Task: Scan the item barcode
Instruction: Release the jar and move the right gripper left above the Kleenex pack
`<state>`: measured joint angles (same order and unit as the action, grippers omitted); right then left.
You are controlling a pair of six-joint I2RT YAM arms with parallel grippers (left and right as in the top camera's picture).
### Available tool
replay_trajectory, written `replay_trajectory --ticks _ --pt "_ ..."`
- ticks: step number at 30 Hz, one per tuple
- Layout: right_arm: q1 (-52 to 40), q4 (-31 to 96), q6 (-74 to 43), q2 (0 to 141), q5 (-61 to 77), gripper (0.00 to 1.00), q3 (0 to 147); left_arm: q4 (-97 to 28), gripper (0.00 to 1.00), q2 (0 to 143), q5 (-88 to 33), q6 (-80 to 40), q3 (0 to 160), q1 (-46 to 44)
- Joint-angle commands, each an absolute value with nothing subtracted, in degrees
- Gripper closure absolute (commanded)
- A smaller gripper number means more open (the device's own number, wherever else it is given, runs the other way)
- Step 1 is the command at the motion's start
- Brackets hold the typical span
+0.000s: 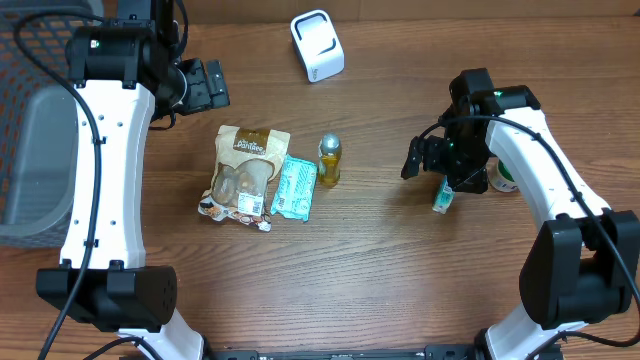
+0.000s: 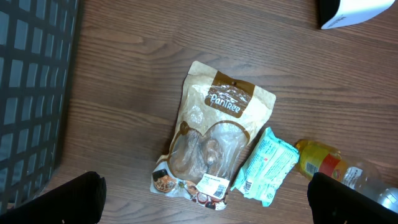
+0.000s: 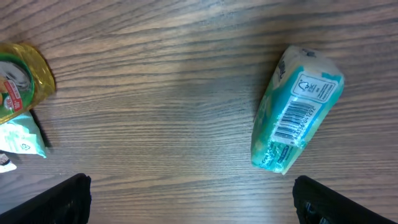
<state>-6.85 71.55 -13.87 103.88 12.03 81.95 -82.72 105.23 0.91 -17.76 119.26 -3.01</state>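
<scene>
Right wrist view: small teal plastic packet [image 3: 297, 118] lies on the wooden table [image 3: 155, 93], barcode up, off-centre under the right gripper [image 3: 193, 204], which is spread wide and empty. Left gripper [image 1: 205, 85] is likewise wide and empty. Risks: an off-centre pinch shoves the packet aside, or fingers cover the barcode from the white boxy scanner [image 1: 317, 45].

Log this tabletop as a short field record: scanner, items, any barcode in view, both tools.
scanner: white scanner, far side of the table, untouched
centre items: brown pouch; teal packet beside it; yellow bottle standing next to that
right item: second teal packet, lying on the wood
barcode: facing up on the second teal packet
left tool: open, empty, above the pouch
right tool: open, empty, near the second teal packet
basket: wire basket, left edge
</scene>
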Motion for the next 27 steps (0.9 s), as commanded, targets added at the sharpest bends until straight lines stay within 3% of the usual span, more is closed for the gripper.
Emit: replay_trajectory --ticks 1,27 --pt "-7.03 71.09 -13.69 103.13 12.27 0.00 81.58 -82.48 0.00 105.32 0.60 -17.12 120.11 -3.01" --pt "-7.03 71.31 -13.67 103.13 12.10 0.00 81.56 -82.50 0.00 105.32 0.60 -17.12 120.11 -3.01"
